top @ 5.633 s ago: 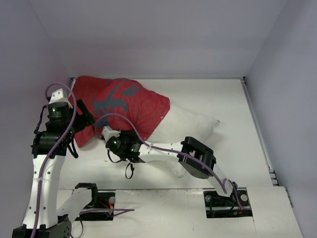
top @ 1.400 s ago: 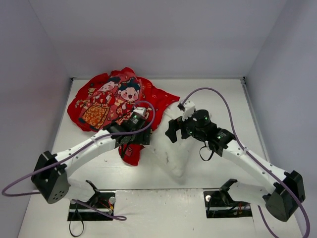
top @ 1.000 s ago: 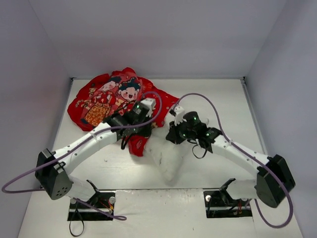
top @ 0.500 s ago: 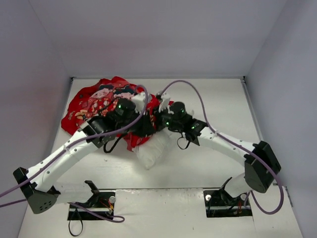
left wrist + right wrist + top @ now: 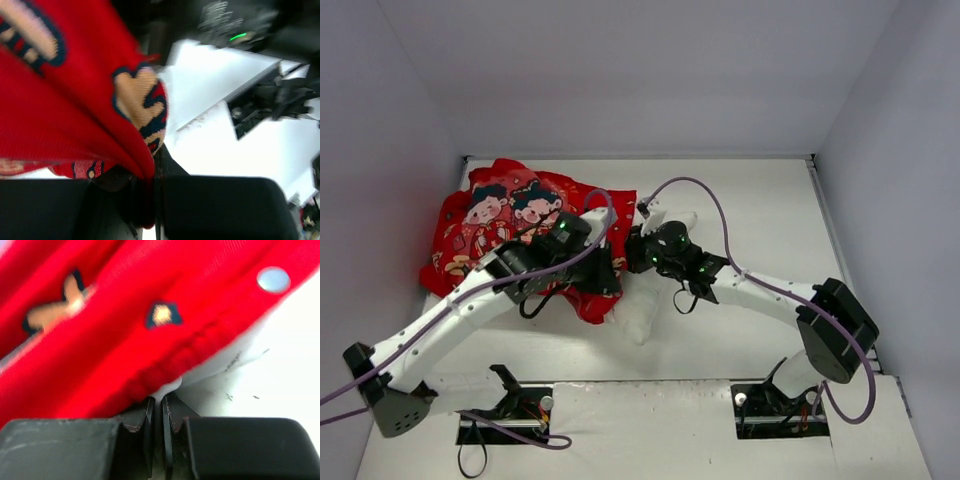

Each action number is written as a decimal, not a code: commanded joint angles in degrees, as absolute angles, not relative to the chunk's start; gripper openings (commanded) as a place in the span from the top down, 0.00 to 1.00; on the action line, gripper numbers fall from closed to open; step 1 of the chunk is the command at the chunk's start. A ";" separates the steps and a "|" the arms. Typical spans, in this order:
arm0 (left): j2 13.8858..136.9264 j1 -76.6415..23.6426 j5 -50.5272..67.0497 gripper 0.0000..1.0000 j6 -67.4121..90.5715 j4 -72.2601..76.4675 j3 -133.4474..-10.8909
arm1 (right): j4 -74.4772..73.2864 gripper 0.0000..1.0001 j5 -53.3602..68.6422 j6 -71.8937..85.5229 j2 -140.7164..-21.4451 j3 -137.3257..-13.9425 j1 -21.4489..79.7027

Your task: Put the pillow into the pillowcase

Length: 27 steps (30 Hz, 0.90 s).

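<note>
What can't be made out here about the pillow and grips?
Top view: how deep the pillow sits in the pillowcase; arms and red folds cover it.
Left wrist: blurred; which cloth edge the left tool holds.
Right wrist: whether the right tool also pinches pillow; fabric fills the frame.

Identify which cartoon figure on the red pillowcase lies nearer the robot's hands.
The right-hand figure; the left-hand figure sits farther off, towards the pillowcase's outer edge.

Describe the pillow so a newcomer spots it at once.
On the white table, look at the middle. The pillow pokes out there from the red pillowcase towards the near edge. It alone is plain white and puffy; the pillowcase is red with cartoon figures.
</note>
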<state>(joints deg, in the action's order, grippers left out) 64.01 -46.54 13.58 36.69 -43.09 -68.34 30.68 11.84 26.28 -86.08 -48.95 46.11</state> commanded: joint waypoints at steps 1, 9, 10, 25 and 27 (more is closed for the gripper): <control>72.38 -51.05 27.58 1.00 37.54 -38.14 -86.62 | 41.40 1.00 12.22 28.13 -89.02 -59.81 46.75; 69.27 -51.68 19.43 0.84 36.38 -38.14 -79.03 | 43.07 1.00 10.64 29.01 -93.43 -58.28 48.25; 68.47 -51.68 17.77 0.70 37.00 -38.14 -75.45 | 42.98 1.00 10.63 27.70 -93.34 -57.31 48.16; 56.33 -48.79 -14.50 0.25 37.89 -47.81 -69.52 | 16.97 0.34 10.18 14.67 -78.14 -56.78 34.99; 61.95 -44.31 -12.14 0.25 36.30 -47.64 -72.41 | 16.70 0.28 12.92 15.47 -77.87 -55.99 32.61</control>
<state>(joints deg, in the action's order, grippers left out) 55.35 -47.99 -9.69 38.00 -48.31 -67.92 17.72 9.65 16.14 -79.66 -56.45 34.68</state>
